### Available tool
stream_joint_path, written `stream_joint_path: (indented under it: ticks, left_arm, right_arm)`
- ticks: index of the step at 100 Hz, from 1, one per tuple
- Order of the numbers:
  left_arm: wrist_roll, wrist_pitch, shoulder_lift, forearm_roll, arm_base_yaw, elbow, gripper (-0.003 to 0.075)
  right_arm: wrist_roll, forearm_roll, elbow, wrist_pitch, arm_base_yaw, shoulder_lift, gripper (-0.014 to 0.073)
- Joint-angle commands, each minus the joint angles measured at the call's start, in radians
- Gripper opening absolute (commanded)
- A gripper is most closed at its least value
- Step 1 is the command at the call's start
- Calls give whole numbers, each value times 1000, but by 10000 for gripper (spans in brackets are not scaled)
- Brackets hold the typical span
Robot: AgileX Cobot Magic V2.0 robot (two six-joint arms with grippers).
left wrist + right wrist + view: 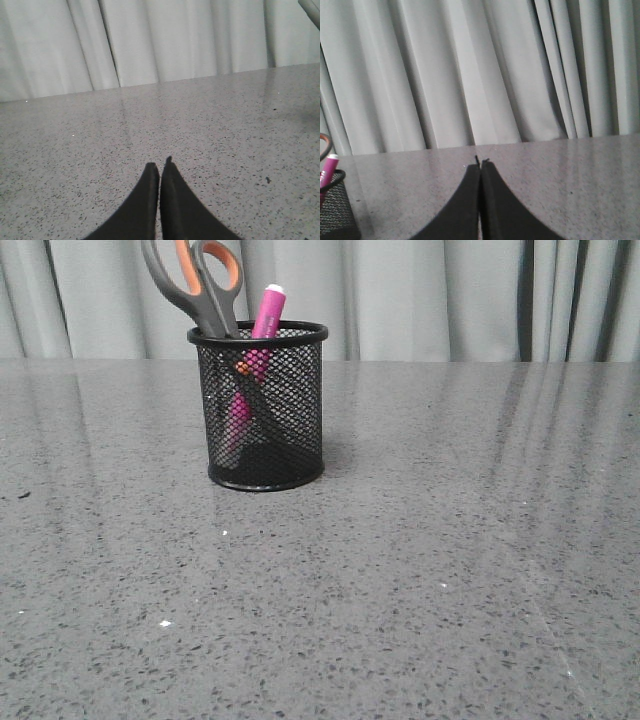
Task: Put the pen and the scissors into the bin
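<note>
The black wire-mesh bin (262,410) stands upright on the grey table, left of centre in the front view. Inside it lean the magenta pen (266,315), cap end up, and the scissors (197,280), their grey and orange handles sticking out above the rim. Neither arm shows in the front view. My left gripper (160,167) is shut with nothing in it, over bare table. My right gripper (480,164) is shut and empty too; the bin (335,210) with the pen (327,170) sits at the edge of its view, well apart from the fingers.
A speckled grey tabletop (420,570) runs back to pale pleated curtains (450,295). A few small white specks (165,623) lie on the near part of the table.
</note>
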Motion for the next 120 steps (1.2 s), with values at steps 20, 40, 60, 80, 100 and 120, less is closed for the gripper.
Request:
stream_joint_path:
  ticks: [20,40,60,80,100,120]
  left_arm:
    - [-11,-74,-26,-11,1,22,-21]
    - [-11,-74,-26,-12,1,22,-21]
    - [-11,-74,-26,-12,1,22,-21]
    - [-11,-74,-26,-12,1,22,-21]
    - [-11,-74,-26,-12,1,22,-22]
    - [-11,-74,-26,-12,1,22,-22]
  right_arm:
    - [-297,192,-32,293,-5,-95,-76]
    - [-381,206,-14,324,-5,-142,-76]
    - [-402,206,18,419,-11,-236,-76]
    - [-404,204,18,581,-70,-339,-76]
    - [-404,192,20,618,-73,-335,-76]
    - [-404,178,20,582,-73,-335,-76]
